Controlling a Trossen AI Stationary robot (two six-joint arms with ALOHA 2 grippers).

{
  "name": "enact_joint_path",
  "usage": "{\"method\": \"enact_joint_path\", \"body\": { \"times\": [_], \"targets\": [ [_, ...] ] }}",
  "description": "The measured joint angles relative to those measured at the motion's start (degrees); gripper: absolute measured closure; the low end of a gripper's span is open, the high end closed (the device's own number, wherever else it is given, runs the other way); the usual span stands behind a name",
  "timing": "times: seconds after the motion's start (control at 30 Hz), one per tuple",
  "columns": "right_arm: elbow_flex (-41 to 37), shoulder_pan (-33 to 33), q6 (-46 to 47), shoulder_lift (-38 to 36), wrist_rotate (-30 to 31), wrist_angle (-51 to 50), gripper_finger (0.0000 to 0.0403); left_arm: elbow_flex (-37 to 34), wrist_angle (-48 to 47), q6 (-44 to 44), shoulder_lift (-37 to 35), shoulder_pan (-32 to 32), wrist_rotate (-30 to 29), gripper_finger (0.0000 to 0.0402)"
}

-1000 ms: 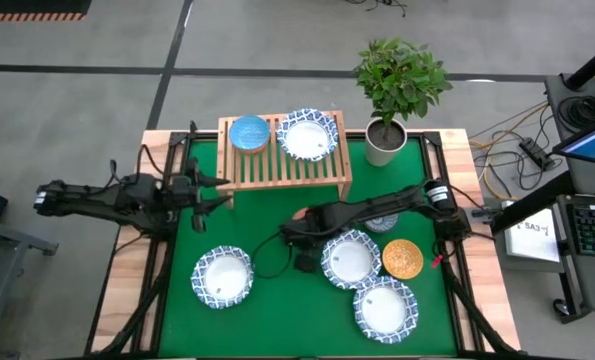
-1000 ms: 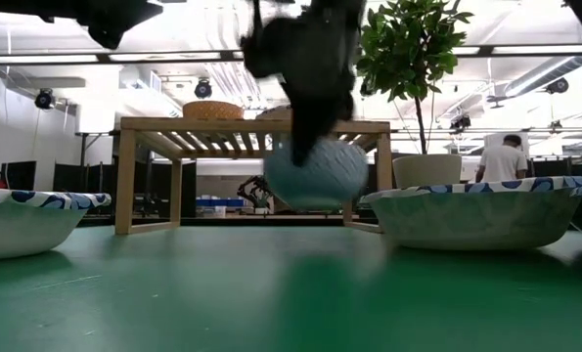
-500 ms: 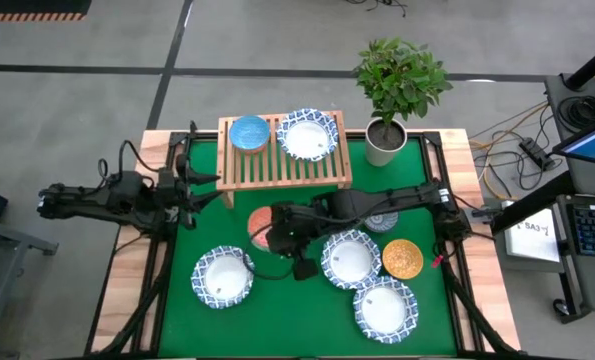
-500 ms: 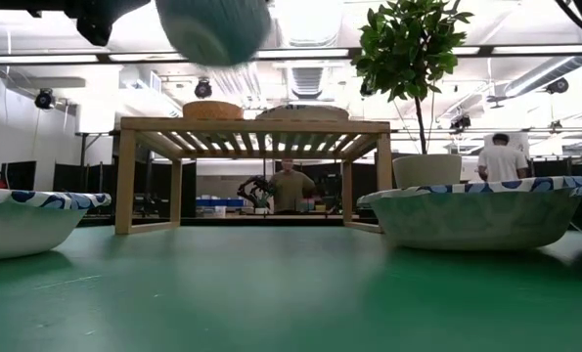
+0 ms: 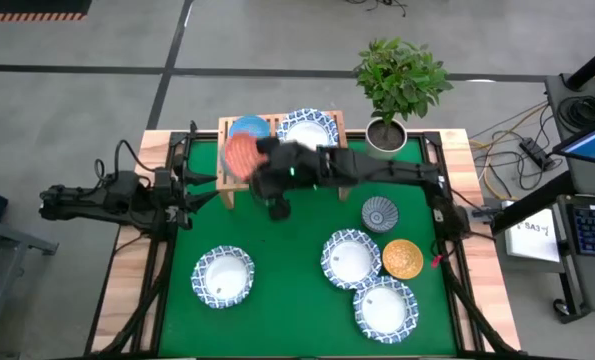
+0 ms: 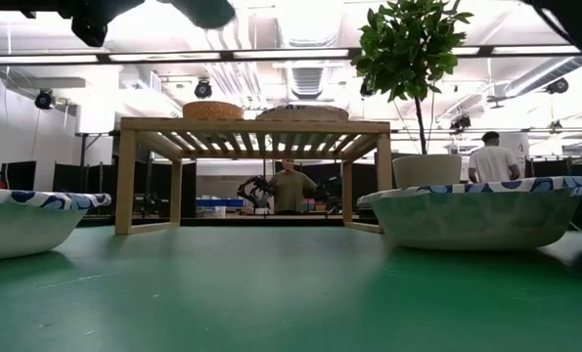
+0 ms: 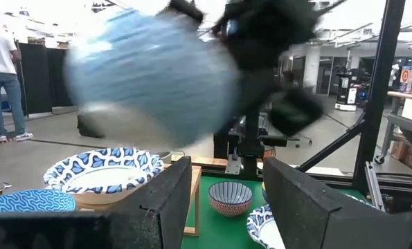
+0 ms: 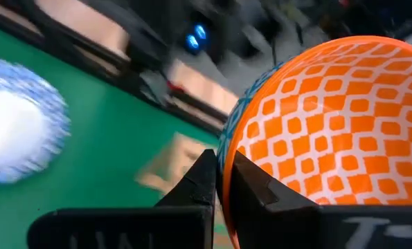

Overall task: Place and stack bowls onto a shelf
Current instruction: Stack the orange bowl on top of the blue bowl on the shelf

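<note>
From above, the right end effector hangs over the left part of the low light-wood slatted shelf, clamped on the rim of a small round orange-red patterned bowl. That bowl sits in the air just at six o'clock of the light blue round bowl resting on the shelf's left end, and at nine o'clock of the wide white bowl with a blue patterned rim resting on the shelf's right half. On the green counter, three more white blue-rimmed bowls lie at seven o'clock, five o'clock and lower still. A small blue-grey patterned bowl and a golden yellow bowl lie to the right. The left end effector waits at nine o'clock off the shelf, fingers apart. A potted green plant in a white pot stands at the counter's one o'clock corner.

At counter height, the shelf shows two bowls on top, with people in the room behind.

In the left wrist view, its two dark fingers stand apart, nothing between them; the carried bowl blurs above.

In the right wrist view, dark fingers pinch the orange-checked bowl's rim.
</note>
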Motion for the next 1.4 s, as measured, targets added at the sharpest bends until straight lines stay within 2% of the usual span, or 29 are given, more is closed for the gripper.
{"method": "enact_joint_path", "body": {
  "times": [0.13, 0.3, 0.4, 0.8, 1.03, 1.4],
  "targets": [
    [-0.1, -5.1, -0.6, 0.5, -1.1, 0.3, 0.039, 0.0, -0.7, 0.0, -0.3, 0.0, 0.0, 0.0238],
    [-0.1, -10.4, 1.1, 1.1, -9.3, 1.1, 0.039, 0.0, -1.1, 0.2, -0.8, 0.0, 0.0, 0.0238],
    [-0.1, -12.7, 2.0, 2.3, -11.4, 1.4, 0.039, 0.0, -1.3, 0.3, -1.1, 0.0, 0.0, 0.0238],
    [-0.1, -15.3, 1.3, 6.3, -12.0, 2.7, 0.0386, 0.0, -2.1, 0.6, -1.3, 0.0, 0.0, 0.0238],
    [0.0, -15.3, 1.5, 6.7, -11.9, 2.9, 0.0361, 0.0, -2.3, 0.6, -1.4, 0.0, 0.0, 0.0238],
    [0.0, -15.3, 1.7, 6.7, -11.4, 3.0, 0.0356, 0.0, -2.5, 0.6, -1.6, 0.0, 0.0, 0.0238]
  ]
}}
